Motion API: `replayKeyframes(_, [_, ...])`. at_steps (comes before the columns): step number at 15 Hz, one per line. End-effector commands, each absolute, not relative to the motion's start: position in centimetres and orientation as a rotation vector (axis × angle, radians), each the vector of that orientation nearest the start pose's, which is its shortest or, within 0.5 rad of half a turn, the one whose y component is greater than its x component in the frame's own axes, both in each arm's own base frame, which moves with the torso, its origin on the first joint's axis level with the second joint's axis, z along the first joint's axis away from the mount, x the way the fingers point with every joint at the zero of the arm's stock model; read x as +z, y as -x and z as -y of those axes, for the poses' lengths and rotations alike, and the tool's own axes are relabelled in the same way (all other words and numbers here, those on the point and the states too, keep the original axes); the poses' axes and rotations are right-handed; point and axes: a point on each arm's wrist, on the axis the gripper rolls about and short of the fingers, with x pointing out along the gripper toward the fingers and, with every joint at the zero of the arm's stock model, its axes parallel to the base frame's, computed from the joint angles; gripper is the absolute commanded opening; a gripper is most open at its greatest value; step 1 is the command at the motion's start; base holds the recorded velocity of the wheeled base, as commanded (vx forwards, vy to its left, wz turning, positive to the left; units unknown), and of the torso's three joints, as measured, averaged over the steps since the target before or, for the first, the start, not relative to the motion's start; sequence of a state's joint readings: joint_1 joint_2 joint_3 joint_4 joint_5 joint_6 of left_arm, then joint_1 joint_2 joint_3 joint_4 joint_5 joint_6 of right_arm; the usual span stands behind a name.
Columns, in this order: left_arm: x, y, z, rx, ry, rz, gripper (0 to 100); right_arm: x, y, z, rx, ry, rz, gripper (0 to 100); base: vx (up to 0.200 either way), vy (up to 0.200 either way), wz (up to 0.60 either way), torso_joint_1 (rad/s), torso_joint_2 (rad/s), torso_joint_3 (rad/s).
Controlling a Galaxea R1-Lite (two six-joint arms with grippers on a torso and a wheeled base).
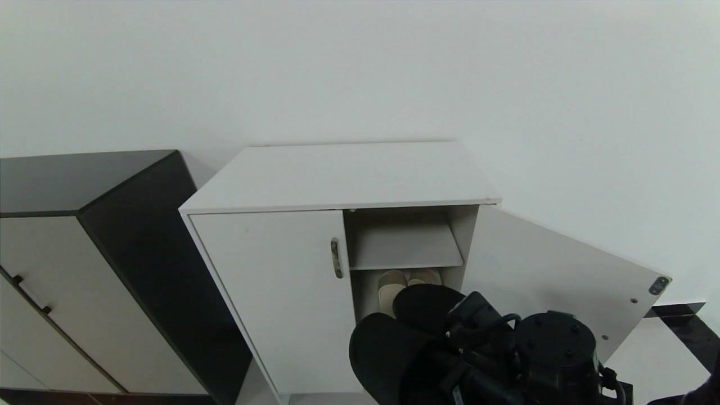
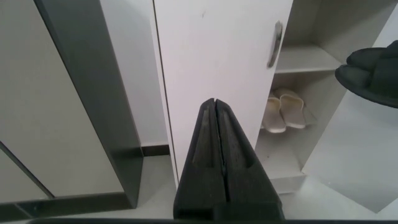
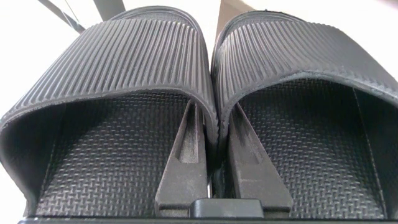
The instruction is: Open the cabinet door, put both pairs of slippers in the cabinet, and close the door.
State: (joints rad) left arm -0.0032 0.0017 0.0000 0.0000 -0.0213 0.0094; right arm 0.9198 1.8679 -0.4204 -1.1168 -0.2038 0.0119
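Right pincer [image 3: 213, 109]: clenched on the black slippers [image 3: 143, 56], one finger inside each, pinching their two inner side walls together.
Left pincer [image 2: 215, 109]: closed tight, holding nothing, in front of the shut left door [image 1: 270, 281].
Hidden: in the head view my right fingers are behind the black slippers [image 1: 388, 349]. The same pair covers the toes of the beige slippers [image 1: 402, 287].
Black slippers: in my right pincer, just outside the cabinet [image 1: 337, 174] opening.
Beige slippers: side by side inside, under the shelf [image 1: 402, 242].
Right door [image 1: 551, 270]: swung wide open.
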Motion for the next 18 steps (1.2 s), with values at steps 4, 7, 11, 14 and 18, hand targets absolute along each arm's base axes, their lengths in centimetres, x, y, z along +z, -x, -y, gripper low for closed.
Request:
replayKeyframes(4, [7.55, 2.27, 0.04, -0.025, -0.009, -0.001, 0, 8.7, -17.41, -22.14, 0.707, 0.173, -0.297, 0, 0.0, 0.0, 0.0, -0.193, 0.51, 0.315])
replayKeyframes(7, [7.55, 2.27, 0.04, -0.025, -0.009, -0.001, 0, 8.73, -17.39, -22.17, 0.709, 0.172, -0.295, 0, 0.0, 0.0, 0.0, -0.167, 0.49, 0.312])
replayKeyframes(11, [7.55, 2.27, 0.04, -0.026, -0.009, -0.001, 0, 8.69, -17.42, -22.22, 0.709, 0.172, -0.295, 0, 0.0, 0.0, 0.0, -0.145, 0.48, 0.331])
replayKeyframes(14, [7.55, 2.27, 0.04, -0.026, -0.009, -0.001, 0, 8.46, -17.45, -22.25, 0.709, 0.176, -0.301, 0, 0.0, 0.0, 0.0, -0.108, 0.45, 0.346])
replayKeyframes(18, [7.55, 2.27, 0.04, -0.025, -0.009, -0.001, 0, 8.34, -17.45, -22.25, 0.709, 0.178, -0.305, 0, 0.0, 0.0, 0.0, -0.073, 0.44, 0.371])
